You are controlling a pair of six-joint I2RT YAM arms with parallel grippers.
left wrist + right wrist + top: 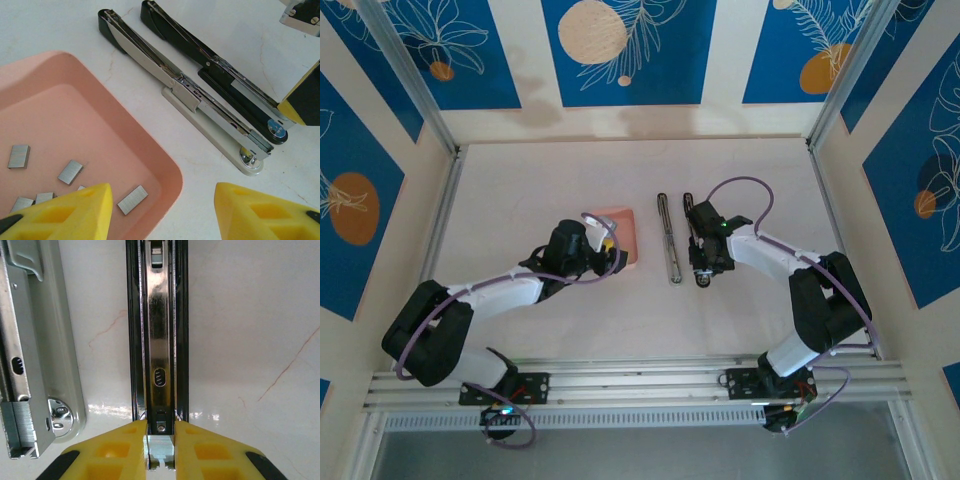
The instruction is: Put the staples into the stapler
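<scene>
Walls (630,50) of blue leaf-print panels close in a white, faintly veined table (520,180), near whose middle the black stapler (160,315) lies open beside a cream stapler (667,238), its near end pinched between the narrow-set fingers of the right gripper (160,437). Loading looks under way: a staple strip sits at the near end of its channel, and more staples (70,171) lie loose in the pink tray (100,100) just left of the staplers, under the wide-spread, empty left gripper (162,205).

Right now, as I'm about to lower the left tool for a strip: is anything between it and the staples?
Nothing visible stands between them. The left tool hangs open over the near corner of the pink tray, and the staples lie loose and uncovered on its floor. Only the tray's low wall rings them.
</scene>
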